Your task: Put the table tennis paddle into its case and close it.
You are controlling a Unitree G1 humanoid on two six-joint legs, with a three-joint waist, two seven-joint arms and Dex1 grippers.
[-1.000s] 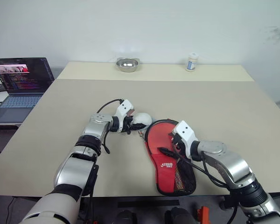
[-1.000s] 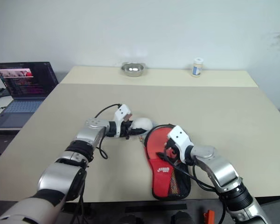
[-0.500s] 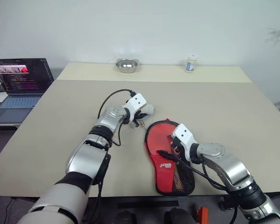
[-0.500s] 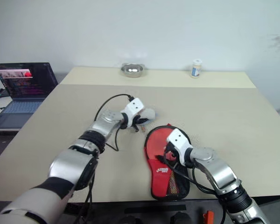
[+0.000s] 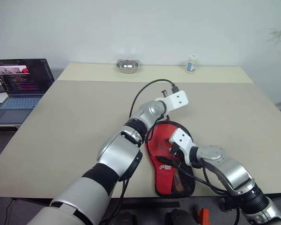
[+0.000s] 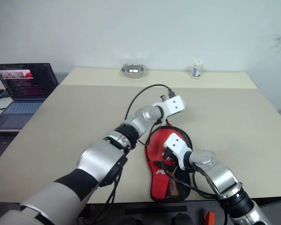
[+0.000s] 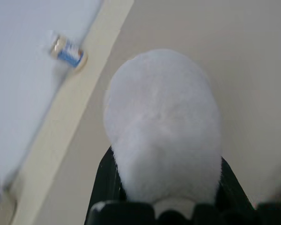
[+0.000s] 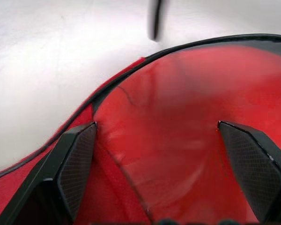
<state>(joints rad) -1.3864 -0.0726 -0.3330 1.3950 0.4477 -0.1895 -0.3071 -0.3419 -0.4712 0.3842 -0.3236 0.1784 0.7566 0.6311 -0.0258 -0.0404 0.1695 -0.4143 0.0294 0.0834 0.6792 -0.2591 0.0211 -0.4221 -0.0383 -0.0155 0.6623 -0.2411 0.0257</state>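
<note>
Where it lies red-side up, case [image 5: 166,150], white logo [image 5: 167,166] unreadable.

My arms are silver with black joints; white wrist housings, looping black cables, and black fingers [image 8: 75,164] with textured pads.

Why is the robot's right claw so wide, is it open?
Yes, open. The right gripper has its two black fingers standing far apart over the red case, with nothing clamped between them.
</note>
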